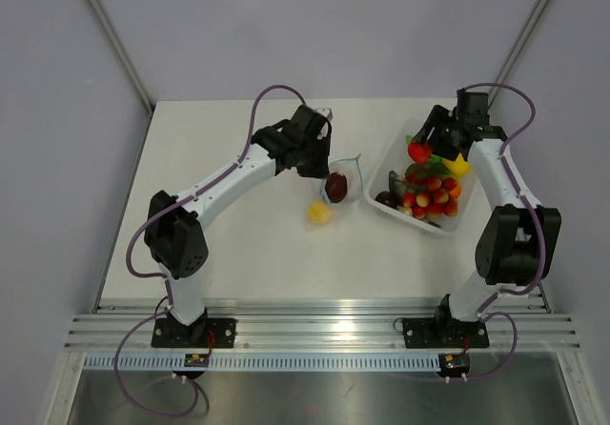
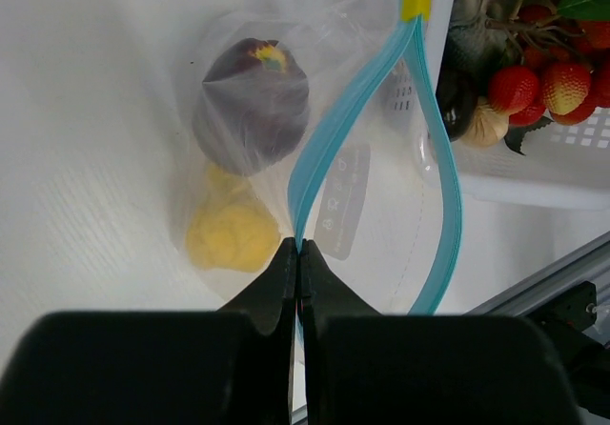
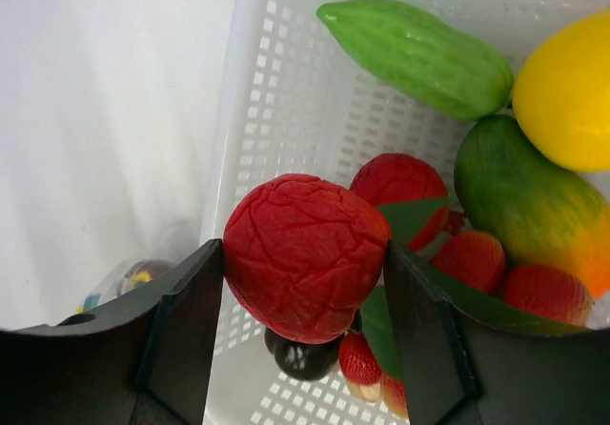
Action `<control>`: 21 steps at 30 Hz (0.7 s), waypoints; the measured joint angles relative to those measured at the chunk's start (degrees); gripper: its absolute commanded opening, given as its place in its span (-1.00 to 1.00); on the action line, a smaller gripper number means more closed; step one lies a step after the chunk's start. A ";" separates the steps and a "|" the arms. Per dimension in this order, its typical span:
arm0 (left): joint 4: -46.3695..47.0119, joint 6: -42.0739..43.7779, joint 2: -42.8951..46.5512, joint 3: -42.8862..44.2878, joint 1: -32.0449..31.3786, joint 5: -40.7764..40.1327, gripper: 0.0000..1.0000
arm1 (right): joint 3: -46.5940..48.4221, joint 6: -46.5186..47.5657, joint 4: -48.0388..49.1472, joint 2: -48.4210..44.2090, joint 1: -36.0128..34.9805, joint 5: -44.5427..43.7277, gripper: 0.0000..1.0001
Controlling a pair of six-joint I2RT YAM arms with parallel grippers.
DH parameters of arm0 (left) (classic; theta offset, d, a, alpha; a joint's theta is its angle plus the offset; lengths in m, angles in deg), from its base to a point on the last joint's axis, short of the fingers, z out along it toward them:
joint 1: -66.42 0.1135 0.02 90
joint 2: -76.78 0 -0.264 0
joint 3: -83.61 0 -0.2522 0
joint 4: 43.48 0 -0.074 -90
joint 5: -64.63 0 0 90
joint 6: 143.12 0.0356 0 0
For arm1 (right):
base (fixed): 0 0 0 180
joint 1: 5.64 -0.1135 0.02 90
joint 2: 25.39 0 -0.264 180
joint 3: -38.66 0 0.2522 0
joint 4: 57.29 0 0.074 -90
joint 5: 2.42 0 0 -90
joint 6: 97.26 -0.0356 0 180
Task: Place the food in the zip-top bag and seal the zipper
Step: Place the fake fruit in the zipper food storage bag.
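- While the left gripper [image 2: 297, 249] has its fingers pressed together on the zipper [image 2: 345, 111], pinching the blue-teal strip at one end, the two strands of that strip bow apart beyond the pinch, so the mouth stands open in a long loop.
- A small yellow slider tab [image 2: 416, 1] sits at the other end of the strip, where the strands meet again.
- Lying near the middle of the table [image 1: 248, 244], the zip-top bag [image 2: 372, 206] is just left of the white basket [image 3: 286, 91].
- A dark maroon fruit [image 2: 253, 101] shows through the clear plastic inside the bag.
- A yellow piece [image 2: 232, 234] lies just on the near side of the maroon one and seems to be under the plastic too, though the bag's edge there is hard to make out.
- Over the far left corner of the basket, the right gripper [image 3: 303, 253] has a wrinkled red fruit [image 3: 300, 225] between its spread fingers, and each finger touches one side of it.
- Below it, the basket holds a green gourd [image 3: 415, 53], a yellow lemon [image 3: 567, 91], a green-orange mango [image 3: 524, 206] and strawberries [image 3: 477, 258].
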 measured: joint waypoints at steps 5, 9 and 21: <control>0.98 -0.31 -1.09 0.22 0.00 1.70 -1.00 | -5.60 -1.29 -0.85 -8.83 -0.28 1.09 -0.28; 1.33 -0.48 -1.53 0.31 0.00 2.49 -1.00 | -7.56 -1.81 -2.25 -15.41 -2.45 1.33 -0.28; 2.47 -0.48 -1.53 -0.55 0.00 2.64 -1.00 | -8.33 -4.85 -3.52 -20.00 -23.45 -1.29 -0.28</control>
